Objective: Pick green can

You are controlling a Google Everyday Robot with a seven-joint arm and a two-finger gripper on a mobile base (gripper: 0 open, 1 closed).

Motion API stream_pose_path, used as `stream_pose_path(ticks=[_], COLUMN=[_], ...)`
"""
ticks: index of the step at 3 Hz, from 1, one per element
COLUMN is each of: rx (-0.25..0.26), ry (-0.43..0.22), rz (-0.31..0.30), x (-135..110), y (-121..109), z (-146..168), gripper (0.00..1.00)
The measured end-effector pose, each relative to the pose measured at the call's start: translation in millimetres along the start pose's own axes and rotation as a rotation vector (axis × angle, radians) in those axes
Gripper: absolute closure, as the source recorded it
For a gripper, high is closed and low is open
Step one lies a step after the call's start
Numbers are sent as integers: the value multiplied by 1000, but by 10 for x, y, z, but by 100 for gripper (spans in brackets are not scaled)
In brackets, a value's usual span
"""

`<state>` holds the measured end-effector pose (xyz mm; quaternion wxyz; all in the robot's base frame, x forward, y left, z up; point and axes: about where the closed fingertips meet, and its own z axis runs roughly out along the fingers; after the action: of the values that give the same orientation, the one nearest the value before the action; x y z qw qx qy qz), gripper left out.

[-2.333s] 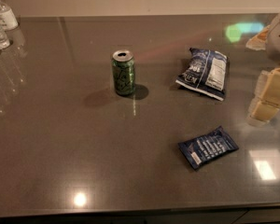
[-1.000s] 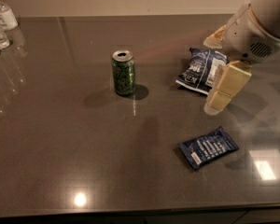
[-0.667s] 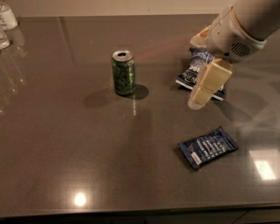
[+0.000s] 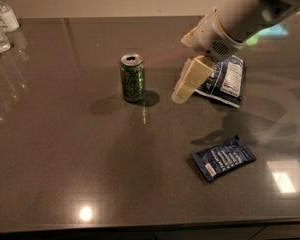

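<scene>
The green can (image 4: pixel 133 78) stands upright on the dark table (image 4: pixel 65 149), left of centre, with a silver top and pale markings on its side. My gripper (image 4: pixel 182 90) hangs from the white arm that reaches in from the upper right. It is above the table a short way to the right of the can, not touching it. Its cream-coloured fingers (image 4: pixel 192 77) point down and to the left, towards the can. Nothing is in the gripper.
A blue and white snack bag (image 4: pixel 224 81) lies behind the gripper, partly hidden by it. A smaller blue snack bag (image 4: pixel 223 158) lies at the front right. Clear bottles (image 4: pixel 0 26) stand at the far left edge.
The arm has swung in from the right edge, and the gripper has moved left across the snack bag to near the can. The can and the bags have not moved.
</scene>
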<state>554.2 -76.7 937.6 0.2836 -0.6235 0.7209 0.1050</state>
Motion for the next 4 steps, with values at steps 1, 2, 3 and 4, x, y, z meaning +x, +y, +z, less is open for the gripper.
stream_pose_path(ticks=[1, 2, 3, 4], rx=[4, 20, 34, 23], ry=[-44, -71, -74, -70], rz=[22, 37, 60, 79], x=[-218, -390, -500, -574], y=[-101, -160, -246, -262], z=[255, 549, 824, 1014], gripper=[0, 0, 0, 0])
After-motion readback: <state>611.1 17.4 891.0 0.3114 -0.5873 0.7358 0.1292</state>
